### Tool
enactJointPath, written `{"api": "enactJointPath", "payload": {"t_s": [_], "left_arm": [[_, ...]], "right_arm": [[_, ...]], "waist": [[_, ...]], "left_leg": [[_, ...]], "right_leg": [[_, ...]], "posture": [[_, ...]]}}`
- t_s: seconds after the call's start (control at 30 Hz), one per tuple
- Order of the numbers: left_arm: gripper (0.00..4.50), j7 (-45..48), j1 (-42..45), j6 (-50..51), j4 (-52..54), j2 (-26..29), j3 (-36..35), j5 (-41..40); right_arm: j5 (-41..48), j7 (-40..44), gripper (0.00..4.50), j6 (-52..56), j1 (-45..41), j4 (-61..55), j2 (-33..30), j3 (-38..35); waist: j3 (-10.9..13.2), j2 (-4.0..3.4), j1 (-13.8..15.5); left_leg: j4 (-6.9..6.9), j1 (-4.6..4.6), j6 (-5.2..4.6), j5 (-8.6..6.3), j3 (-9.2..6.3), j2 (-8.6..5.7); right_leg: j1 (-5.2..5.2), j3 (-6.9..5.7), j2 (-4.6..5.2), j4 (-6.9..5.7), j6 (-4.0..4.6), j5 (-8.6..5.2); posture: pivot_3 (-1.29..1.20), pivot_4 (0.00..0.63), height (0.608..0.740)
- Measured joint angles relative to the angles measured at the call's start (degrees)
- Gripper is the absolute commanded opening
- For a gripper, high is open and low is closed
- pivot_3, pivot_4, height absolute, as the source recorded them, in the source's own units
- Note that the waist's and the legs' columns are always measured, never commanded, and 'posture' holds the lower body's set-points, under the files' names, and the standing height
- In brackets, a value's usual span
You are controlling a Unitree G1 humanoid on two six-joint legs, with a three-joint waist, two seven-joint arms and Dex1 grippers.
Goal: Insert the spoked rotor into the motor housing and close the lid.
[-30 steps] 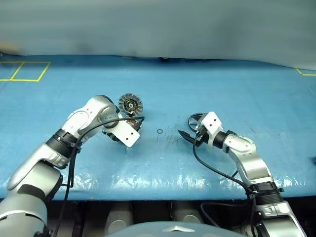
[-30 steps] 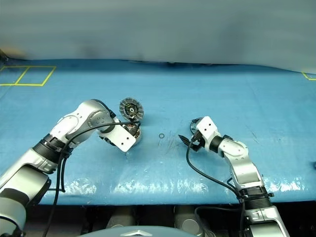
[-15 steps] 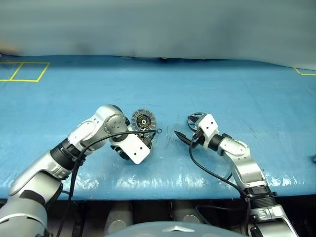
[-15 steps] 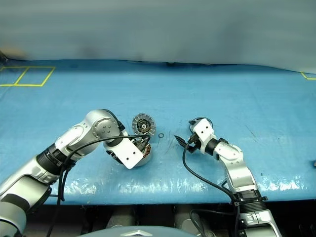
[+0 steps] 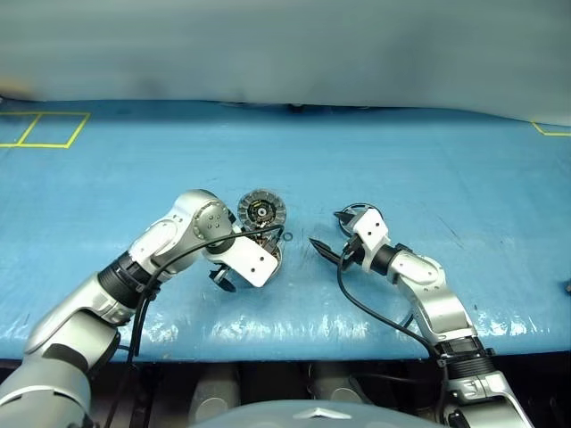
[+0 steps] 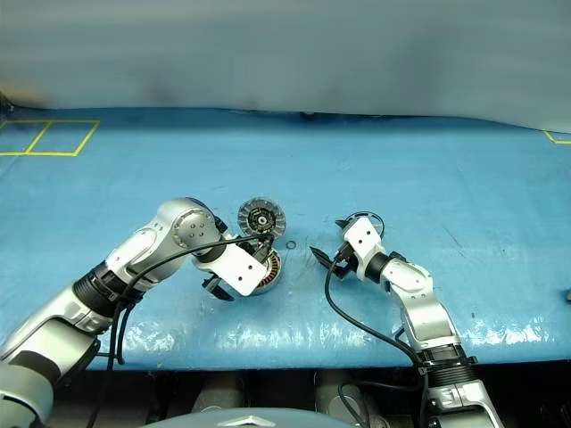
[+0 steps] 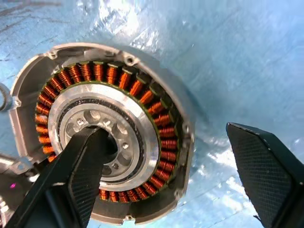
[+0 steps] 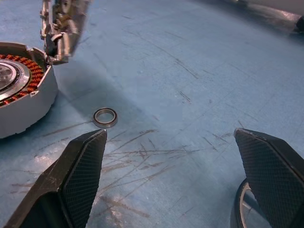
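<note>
The motor housing [image 7: 118,142] lies flat on the blue table, its copper windings and silver hub facing up. Its lid [image 5: 260,209] stands upright at the housing's far edge, with the dark segmented face towards me. My left gripper [image 7: 164,133] points down over the housing and is open. One of its fingers [image 7: 80,175] is over the hub and the other is outside the rim. The spoked rotor [image 5: 356,212] lies on the table behind my right wrist, and its dark rim [image 8: 241,209] shows beside one finger. My right gripper [image 8: 171,135] is open and empty, aimed at the housing.
A small metal ring [image 8: 105,117] lies loose on the table between the housing and my right gripper. Yellow tape squares [image 5: 45,129] mark the far left corner. The table's front edge [image 5: 294,334] runs close below both arms.
My left gripper carried the housing and lid to the right, toward the table's middle, then opened its fingers. The right gripper has barely moved.
</note>
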State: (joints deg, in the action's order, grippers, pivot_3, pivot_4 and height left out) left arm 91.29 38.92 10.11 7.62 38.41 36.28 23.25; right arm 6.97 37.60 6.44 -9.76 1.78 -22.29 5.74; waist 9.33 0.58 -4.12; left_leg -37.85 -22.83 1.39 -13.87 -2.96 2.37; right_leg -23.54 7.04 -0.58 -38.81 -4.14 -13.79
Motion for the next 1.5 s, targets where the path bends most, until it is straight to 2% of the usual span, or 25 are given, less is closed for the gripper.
{"api": "enactJointPath", "payload": {"t_s": [0.27,0.57,0.73,0.97,1.07,1.23,1.5], "left_arm": [[4.17,-0.87,-4.02,6.63,10.02,4.18,-3.83,-7.69],[4.17,-13.22,-13.62,9.22,11.43,7.6,-20.23,-14.89],[4.17,-21.93,-20.28,12.79,12.45,4.8,-29.26,-20.22],[4.17,-35.72,-32.79,13.61,13.95,-5.42,-39.01,-28.0],[4.17,-39.74,-37.16,10.15,13.74,-9.09,-40.31,-29.7],[4.17,-40.44,-43.3,4.55,9.13,-11.25,-40.55,-33.74],[4.17,-41.21,-46.76,-2.66,4.6,-13.59,-40.15,-37.22]], "right_arm": [[0.29,0.85,4.5,-0.18,-0.24,0.32,1.33,0.61],[0.22,1.16,4.5,-1.49,-0.58,3.37,3.12,1.31],[0.15,1.31,4.5,-2.56,-1.29,5.39,4.63,2.35],[-1.04,1.54,4.5,-3.31,-3.17,8.97,6.1,4.25],[-2.05,1.23,4.5,-3.08,-4.39,10.57,6.47,5.09],[-2.28,1.16,4.5,-2.56,-6.87,14.11,7.49,5.26],[-3.79,0.74,4.5,-2.47,-8.79,16.2,7.97,5.91]], "waist": [[0.01,0.01,0.03],[0.03,0.01,-0.22],[0.04,0.01,-0.22],[0.06,0.04,-0.2],[0.06,0.04,-0.18],[0.06,0.04,-0.26],[0.06,0.05,-0.27]], "left_leg": [[0.02,0.01,-0.01,-0.01,-0.02,0.01],[0.03,0.03,-0.01,-0.01,-0.01,0.04],[0.04,0.04,0.0,-0.01,-0.01,0.04],[0.05,0.11,0.01,-0.01,0.0,0.07],[0.03,0.11,0.02,-0.01,0.04,0.05],[0.03,0.13,0.02,0.0,0.06,0.05],[0.07,0.14,0.03,-0.01,0.07,0.06]], "right_leg": [[-0.01,-0.02,0.0,0.0,0.23,-0.14],[-0.01,-0.03,0.01,0.0,0.29,-0.17],[0.0,-0.04,0.01,0.02,0.23,-0.14],[0.02,-0.06,0.01,-0.01,0.05,-0.03],[0.04,-0.04,0.04,0.01,0.02,0.0],[0.03,-0.03,0.04,0.01,0.26,-0.13],[0.03,-0.02,0.04,0.03,0.26,-0.13]], "posture": [[0.0,0.15,0.74],[0.0,0.15,0.74],[0.0,0.15,0.74],[0.0,0.15,0.74],[0.0,0.15,0.74],[0.0,0.15,0.74],[0.0,0.15,0.74]]}}
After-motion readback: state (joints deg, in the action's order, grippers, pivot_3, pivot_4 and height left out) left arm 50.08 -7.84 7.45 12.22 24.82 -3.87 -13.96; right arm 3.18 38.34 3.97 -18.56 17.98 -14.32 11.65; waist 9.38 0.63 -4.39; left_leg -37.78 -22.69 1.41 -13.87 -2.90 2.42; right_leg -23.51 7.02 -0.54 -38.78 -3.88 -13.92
